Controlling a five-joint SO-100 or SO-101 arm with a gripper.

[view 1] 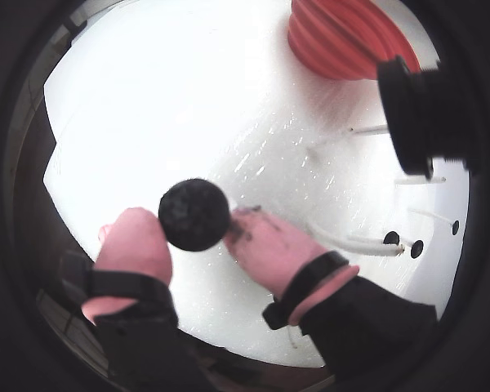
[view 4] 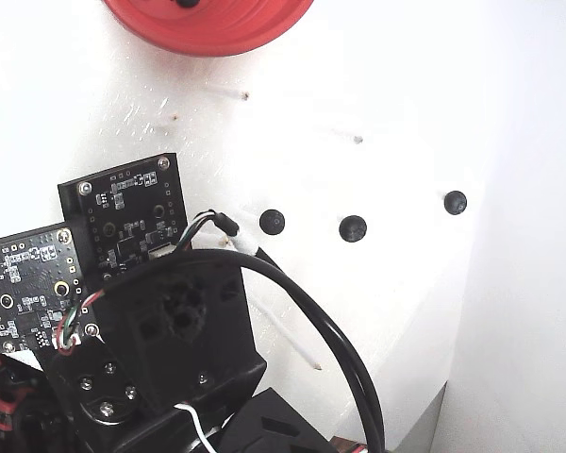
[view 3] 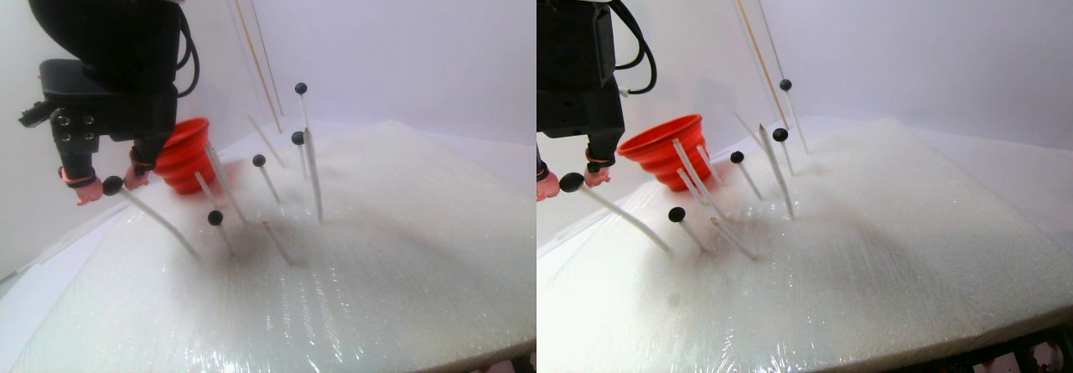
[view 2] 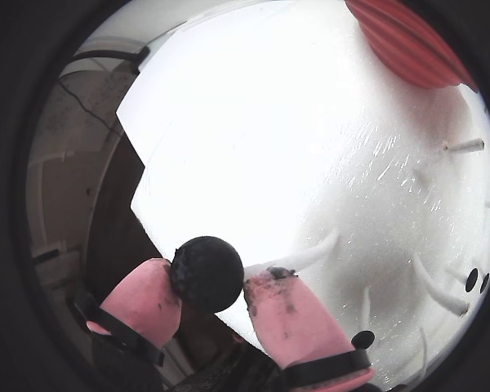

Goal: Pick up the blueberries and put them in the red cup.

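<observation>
**Berry pinched between the pink fingertips**

One blueberry point(view 1: 194, 214) sits squeezed between the two pink fingertips point(view 1: 136, 242) of the hand point(view 2: 215, 287), which is pressed onto it from both sides (both wrist views show the contact). In the stereo pair view this berry tops a slanted white stick point(view 3: 158, 219) planted in the white foam worktop point(view 3: 377, 264). The red cup point(view 1: 343, 37) lies toward one o'clock from the berry in a wrist view, well apart. More blueberries point(view 3: 215, 217) stand on sticks beside the cup; in the fixed view, three point(view 4: 353, 227) line up across the foam, around five o'clock from the cup.
</observation>
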